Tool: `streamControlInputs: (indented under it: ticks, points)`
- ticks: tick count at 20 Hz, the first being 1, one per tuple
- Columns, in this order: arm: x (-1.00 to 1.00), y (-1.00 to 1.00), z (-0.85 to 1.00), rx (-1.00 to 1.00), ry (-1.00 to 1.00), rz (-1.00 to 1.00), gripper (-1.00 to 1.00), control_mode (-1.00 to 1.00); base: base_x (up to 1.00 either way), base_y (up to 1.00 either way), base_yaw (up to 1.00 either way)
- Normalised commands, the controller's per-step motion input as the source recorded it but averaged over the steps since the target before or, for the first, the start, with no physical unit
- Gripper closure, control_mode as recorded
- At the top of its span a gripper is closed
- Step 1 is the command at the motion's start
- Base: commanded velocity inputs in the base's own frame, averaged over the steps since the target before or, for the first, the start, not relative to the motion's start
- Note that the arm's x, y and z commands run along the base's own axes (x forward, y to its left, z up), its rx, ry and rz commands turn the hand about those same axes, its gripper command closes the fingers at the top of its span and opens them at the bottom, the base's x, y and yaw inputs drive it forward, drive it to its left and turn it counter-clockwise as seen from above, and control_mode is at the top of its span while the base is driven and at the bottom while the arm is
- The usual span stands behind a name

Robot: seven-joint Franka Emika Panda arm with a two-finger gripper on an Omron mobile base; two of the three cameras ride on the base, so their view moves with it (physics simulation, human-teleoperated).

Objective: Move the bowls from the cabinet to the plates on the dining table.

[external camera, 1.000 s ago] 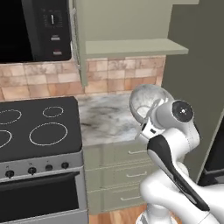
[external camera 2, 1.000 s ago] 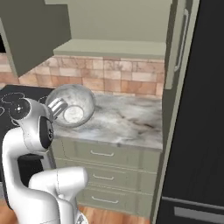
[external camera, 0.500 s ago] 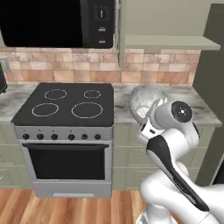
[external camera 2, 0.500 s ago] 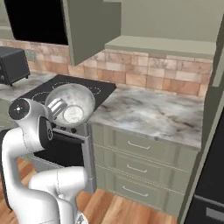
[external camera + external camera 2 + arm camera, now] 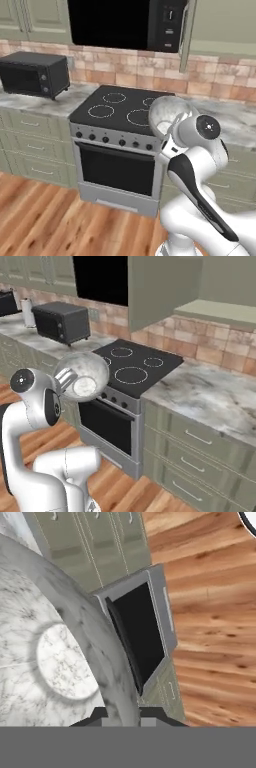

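My jaws grip the rim of the mottled grey bowl (image 5: 169,116), holding it tilted before the stove (image 5: 120,107).

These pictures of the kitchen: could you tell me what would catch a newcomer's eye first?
First, the mottled grey bowl, held up on its side in front of the black stove, with the gripper shut on its rim. Next, a black toaster oven stands on the marble counter to the left of the stove, and a black microwave hangs above it.
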Motion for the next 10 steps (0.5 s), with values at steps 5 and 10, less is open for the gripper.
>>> streamControlInputs:
  ticks: [5,10]
  points:
    - [0.00,0.00,0.00,0.00,0.00,0.00,1.00,1.00,0.00,0.34,0.51]
    - [0.00,0.00,0.00,0.00,0.00,0.00,1.00,1.00,0.00,0.36,0.51]
